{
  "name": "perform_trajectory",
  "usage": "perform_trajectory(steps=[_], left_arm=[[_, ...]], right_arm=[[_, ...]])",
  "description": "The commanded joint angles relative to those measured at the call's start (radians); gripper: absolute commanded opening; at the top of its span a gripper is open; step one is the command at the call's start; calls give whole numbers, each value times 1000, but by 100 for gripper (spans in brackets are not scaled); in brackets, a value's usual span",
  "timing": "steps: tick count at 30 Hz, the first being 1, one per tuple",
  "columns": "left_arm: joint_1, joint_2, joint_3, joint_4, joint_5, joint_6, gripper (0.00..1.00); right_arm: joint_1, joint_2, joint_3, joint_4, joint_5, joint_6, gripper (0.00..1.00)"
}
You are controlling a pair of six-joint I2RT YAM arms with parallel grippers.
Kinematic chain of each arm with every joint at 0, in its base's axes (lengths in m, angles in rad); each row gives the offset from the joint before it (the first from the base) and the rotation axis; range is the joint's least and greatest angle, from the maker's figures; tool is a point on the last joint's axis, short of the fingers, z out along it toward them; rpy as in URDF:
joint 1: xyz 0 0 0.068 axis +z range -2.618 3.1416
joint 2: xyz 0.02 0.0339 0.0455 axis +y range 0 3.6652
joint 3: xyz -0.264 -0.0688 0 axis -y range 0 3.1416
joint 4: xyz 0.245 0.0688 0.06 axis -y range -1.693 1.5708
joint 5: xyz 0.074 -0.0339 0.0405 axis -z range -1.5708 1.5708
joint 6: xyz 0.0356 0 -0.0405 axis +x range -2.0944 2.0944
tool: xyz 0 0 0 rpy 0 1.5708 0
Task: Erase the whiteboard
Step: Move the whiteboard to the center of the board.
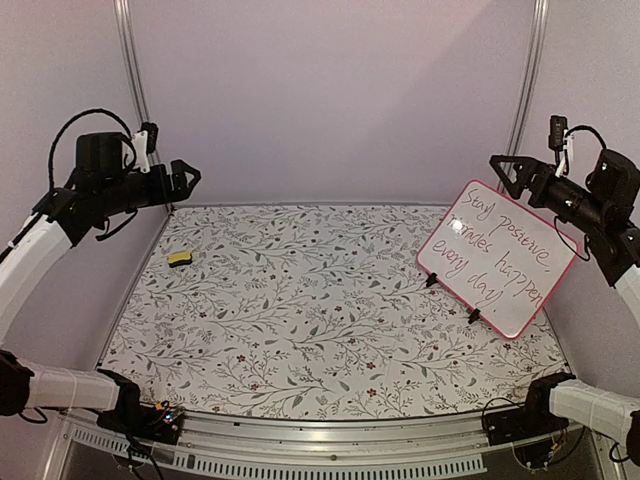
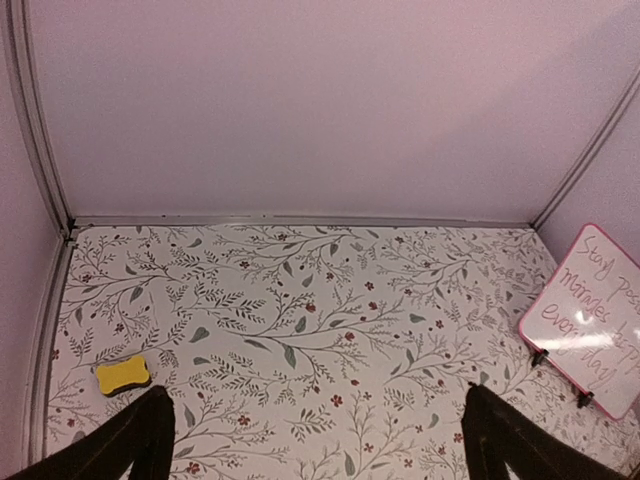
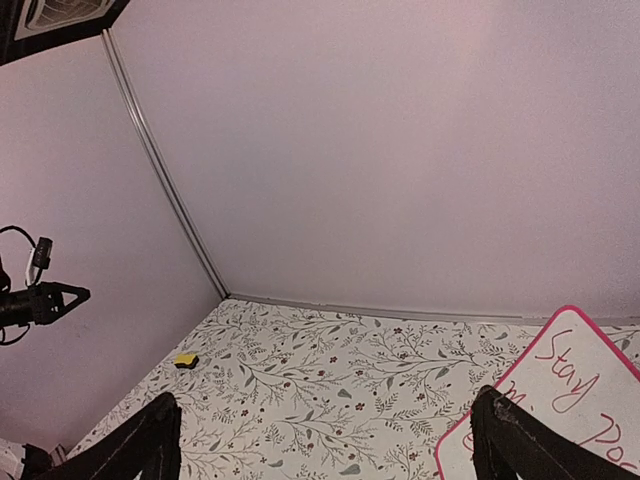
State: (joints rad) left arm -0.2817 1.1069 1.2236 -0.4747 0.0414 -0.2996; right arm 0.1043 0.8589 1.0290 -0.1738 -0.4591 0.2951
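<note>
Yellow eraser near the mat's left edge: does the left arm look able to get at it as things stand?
Probably yes. The eraser lies alone on the mat, close to the raised, open left hand, and nothing stands between them.

On the table (image 1: 300, 340), the whiteboard (image 1: 497, 257) stands right, the eraser (image 1: 179, 258) far left.

small yellow sponge (image 1: 180, 258) near the far-left corner of the floral tablecloth (image 1: 330, 330); pale walls (image 1: 330, 100) behind

Soft, even pinkish light, faint shadows, glare spot on the whiteboard (image 1: 497, 258), wrist views slightly soft
</note>
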Motion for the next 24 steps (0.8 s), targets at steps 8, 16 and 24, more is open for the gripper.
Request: perform_trajectory(steps=[8, 16, 24], left_arm=[[-19, 45, 28, -35, -34, -12, 100], [-21, 57, -6, -43, -38, -16, 100], [-22, 40, -43, -44, -27, -19, 100]], right_arm=[[2, 47, 0, 46, -45, -34, 99], [2, 113, 14, 14, -64, -39, 99], [3, 154, 18, 8, -71, -4, 99]])
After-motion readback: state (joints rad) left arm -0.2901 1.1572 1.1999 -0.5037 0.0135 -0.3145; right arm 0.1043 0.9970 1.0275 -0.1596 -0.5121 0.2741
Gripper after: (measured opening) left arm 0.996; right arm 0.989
